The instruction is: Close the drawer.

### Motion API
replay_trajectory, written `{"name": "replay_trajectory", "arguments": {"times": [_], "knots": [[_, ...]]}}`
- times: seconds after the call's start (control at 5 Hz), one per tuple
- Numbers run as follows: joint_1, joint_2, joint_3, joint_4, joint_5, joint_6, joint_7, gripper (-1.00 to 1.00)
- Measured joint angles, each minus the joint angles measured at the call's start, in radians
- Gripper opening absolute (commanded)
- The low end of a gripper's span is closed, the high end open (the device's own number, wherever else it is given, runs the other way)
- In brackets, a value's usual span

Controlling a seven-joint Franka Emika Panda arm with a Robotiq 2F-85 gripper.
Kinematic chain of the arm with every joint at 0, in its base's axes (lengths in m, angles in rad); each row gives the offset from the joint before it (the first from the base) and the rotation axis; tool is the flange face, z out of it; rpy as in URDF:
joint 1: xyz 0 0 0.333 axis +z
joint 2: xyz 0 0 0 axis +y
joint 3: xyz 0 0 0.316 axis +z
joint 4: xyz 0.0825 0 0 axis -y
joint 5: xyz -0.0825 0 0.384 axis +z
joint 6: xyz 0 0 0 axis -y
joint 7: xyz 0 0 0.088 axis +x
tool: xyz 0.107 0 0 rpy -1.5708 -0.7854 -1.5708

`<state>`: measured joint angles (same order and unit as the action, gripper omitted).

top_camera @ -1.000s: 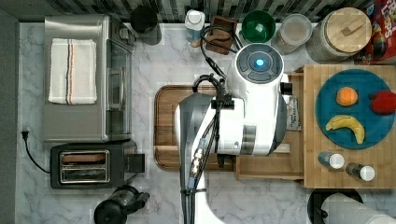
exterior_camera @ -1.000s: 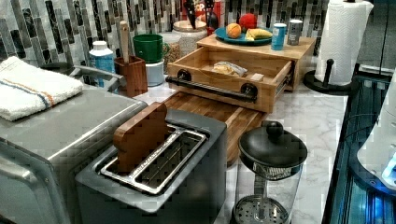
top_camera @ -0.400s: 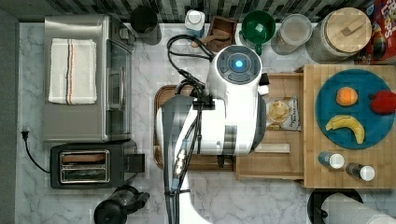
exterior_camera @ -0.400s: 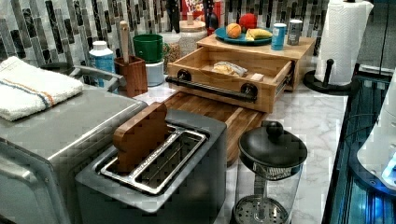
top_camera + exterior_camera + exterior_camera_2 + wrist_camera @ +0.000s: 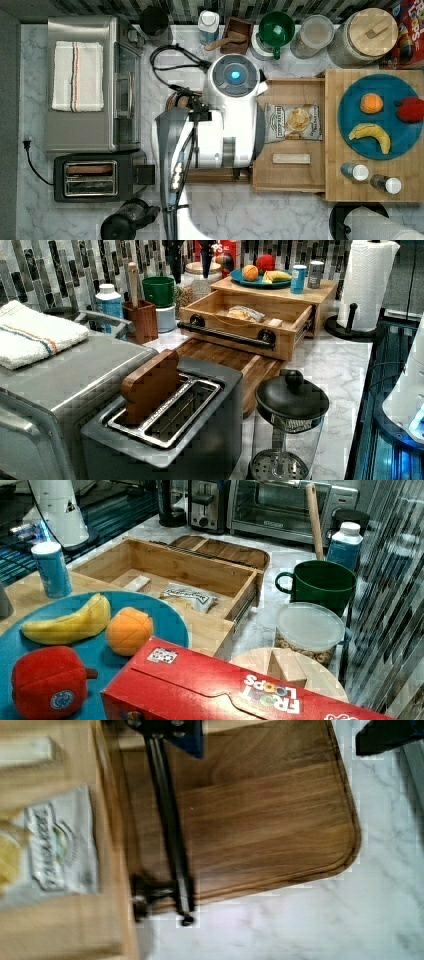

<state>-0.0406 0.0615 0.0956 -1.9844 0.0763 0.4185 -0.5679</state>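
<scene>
The drawer (image 5: 290, 137) is pulled out from under the bamboo top board (image 5: 334, 150), toward the top view's left. It holds a snack bag (image 5: 292, 121) and a small pale block (image 5: 291, 158). Its black bar handle (image 5: 225, 335) runs along the front, over the dark wooden tray (image 5: 260, 820). My white arm (image 5: 225, 130) hangs over that tray, just to the top view's left of the drawer front. A dark part of my gripper (image 5: 172, 735) overlaps one end of the handle (image 5: 170, 830) in the wrist view. The left view shows the handle bare.
A blue plate (image 5: 380, 117) with fruit and two shakers sit on the top board. A toaster (image 5: 97, 176) and toaster oven (image 5: 92, 82) stand at the top view's left. A green mug (image 5: 275, 30), jars and a cereal box (image 5: 240, 685) line the wall. A French press (image 5: 290, 405) stands near the toaster.
My arm has swung toward the top view's left, off the drawer and over the tray, uncovering the snack bag. The drawer has not moved.
</scene>
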Motion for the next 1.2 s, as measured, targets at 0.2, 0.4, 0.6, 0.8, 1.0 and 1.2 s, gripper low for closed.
{"name": "replay_trajectory", "arguments": {"times": [0.2,0.4,0.6,0.8,1.0,1.2], "knots": [[0.028,0.005,0.029,-0.039,-0.004,0.011,-0.013,-1.00],[0.046,0.008,0.067,-0.096,-0.007,0.059,-0.013,-1.00],[0.056,0.010,0.097,-0.178,-0.125,0.218,-0.013,-1.00],[0.054,0.011,0.101,-0.258,-0.231,0.353,-0.012,-1.00],[0.052,0.031,0.083,-0.314,-0.261,0.380,-0.012,-1.00],[0.067,0.069,0.032,-0.363,-0.263,0.470,0.002,-1.00]]}}
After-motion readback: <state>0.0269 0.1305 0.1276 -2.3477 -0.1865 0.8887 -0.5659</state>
